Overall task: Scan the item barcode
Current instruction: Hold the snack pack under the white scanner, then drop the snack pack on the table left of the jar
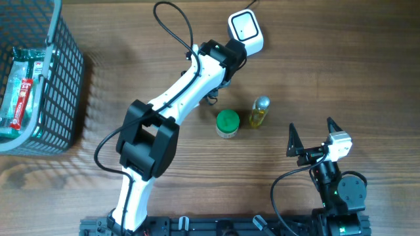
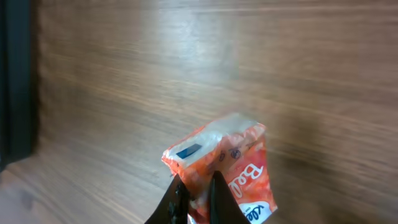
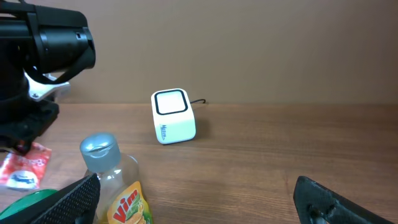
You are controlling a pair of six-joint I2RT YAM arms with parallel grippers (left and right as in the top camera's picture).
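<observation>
Left gripper (image 2: 194, 186) clamping tight on an orange-red plastic snack packet (image 2: 233, 165) above the wooden worktop (image 2: 186, 62).
The packet's long axis is running straight out from the fingers, clear sealed end pointing away, near-left of the white box scanner (image 1: 245, 31); the right gripper (image 1: 310, 124) is gaping wide, empty.

A brown wooden tabletop (image 1: 341, 52) with fine horizontal grain fills the scene, seen from above and from low angles. Behind its far edge rises a plain, matte tan wall (image 3: 249, 43). Soft, even light leaves a pale sheen across part of the wood.
</observation>
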